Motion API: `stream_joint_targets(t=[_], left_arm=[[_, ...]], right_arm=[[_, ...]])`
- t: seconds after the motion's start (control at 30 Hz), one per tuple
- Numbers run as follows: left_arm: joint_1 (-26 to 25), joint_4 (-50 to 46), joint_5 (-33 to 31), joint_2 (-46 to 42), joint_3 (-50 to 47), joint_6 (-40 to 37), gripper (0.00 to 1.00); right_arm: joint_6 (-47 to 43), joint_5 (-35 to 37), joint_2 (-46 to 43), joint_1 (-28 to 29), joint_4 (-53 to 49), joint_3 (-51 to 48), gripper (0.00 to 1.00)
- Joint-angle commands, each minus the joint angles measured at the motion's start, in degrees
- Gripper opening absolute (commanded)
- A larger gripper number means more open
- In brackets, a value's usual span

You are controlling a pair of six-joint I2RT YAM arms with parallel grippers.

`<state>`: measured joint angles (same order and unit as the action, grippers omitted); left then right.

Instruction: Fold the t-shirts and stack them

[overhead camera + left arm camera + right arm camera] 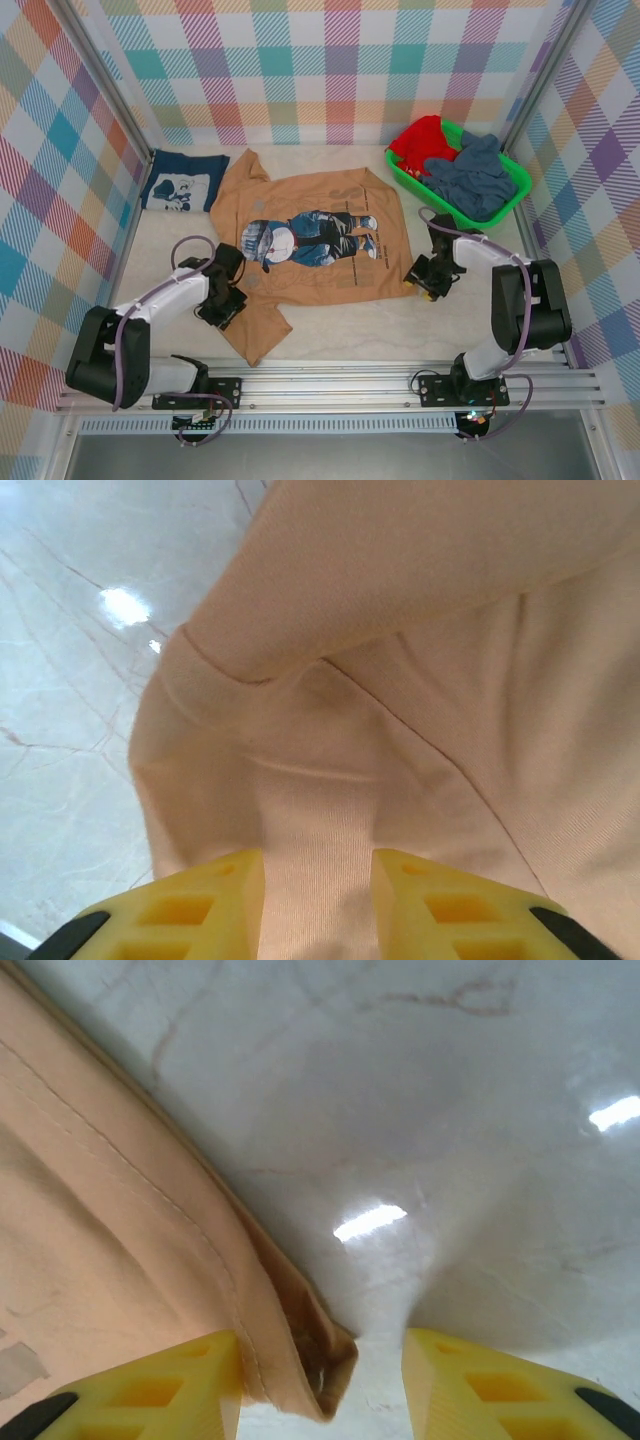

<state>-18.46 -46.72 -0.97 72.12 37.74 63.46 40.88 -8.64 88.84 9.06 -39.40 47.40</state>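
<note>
While the navy tee [183,181] is lying folded at upper left of the counter [400,330], the tan-orange tee [300,195] is lying spread flat at centre, print up: you are looking at one shirt done, one left to fold and stack. Your left fingers [200,905], part-way open, are straddling a ridge of its cloth at lower left; whether they are pinching it cannot be told. Your right fingers [480,1385] are standing open around its lower-right hem corner, gripping nothing.

The spread t-shirt [310,195] lies on the surface [400,330]. The folded t-shirt [183,182] lies just behind and left of it; the basket [402,176], with clothes [470,175] in it, sits behind and right.
</note>
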Motion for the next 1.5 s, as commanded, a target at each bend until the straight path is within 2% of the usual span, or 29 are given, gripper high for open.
stream_joint_targets(t=[0.0,0.13,0.2,0.27,0.3,0.37,0.57,0.73,0.97,1.07,1.23,1.37,1.47], left_arm=[[-0.5,-5.0,-1.0,-4.9,0.4,0.3,0.35],[-1.0,0.1,4.1,-2.6,-3.2,0.9,0.35],[-1.5,3.9,4.8,0.5,-3.6,0.8,0.34],[-1.9,6.5,3.8,2.7,-3.1,0.9,0.29],[-1.8,7.3,3.0,3.7,-2.6,0.8,0.23],[-1.8,7.3,0.5,4.5,-1.0,0.3,0.01],[-1.7,3.7,-5.4,1.0,6.1,-3.3,0.00],[-1.6,-3.5,-10.5,-1.5,19.7,-6.5,0.00],[-1.1,-3.8,-18.0,-1.0,40.3,-12.4,0.00],[-1.1,-0.7,-21.1,-2.9,46.2,-15.1,0.00],[-1.1,7.8,-23.7,-8.5,51.7,-20.5,0.00],[-1.1,13.9,-22.7,-10.5,56.7,-24.8,0.00],[-1.1,15.0,-20.9,-8.4,64.0,-27.1,0.00]], right_arm=[[1.5,-1.4,-2.9,-0.2,-1.3,-1.2,0.43],[2.0,-3.6,0.3,-0.2,3.7,-2.0,0.31],[2.1,-4.2,2.1,-0.1,5.3,-1.3,0.22],[1.5,-4.3,3.0,-0.1,5.5,0.2,0.13],[1.0,-3.9,3.0,0.0,5.2,1.0,0.08],[0.0,-2.8,2.2,0.1,4.7,2.2,0.00],[-4.2,-0.7,-0.6,0.6,0.3,10.5,0.00],[-5.6,0.7,-1.0,1.6,-3.9,22.7,0.00],[-6.9,2.1,-0.3,2.7,-4.8,42.5,0.00],[-7.1,0.8,-2.9,3.1,-1.1,46.0,0.00],[-7.9,-1.0,-11.2,3.9,6.3,46.0,0.00],[-8.5,-1.6,-16.7,3.9,10.5,46.9,0.00],[-8.4,-1.5,-18.2,3.9,11.8,49.6,0.00]])
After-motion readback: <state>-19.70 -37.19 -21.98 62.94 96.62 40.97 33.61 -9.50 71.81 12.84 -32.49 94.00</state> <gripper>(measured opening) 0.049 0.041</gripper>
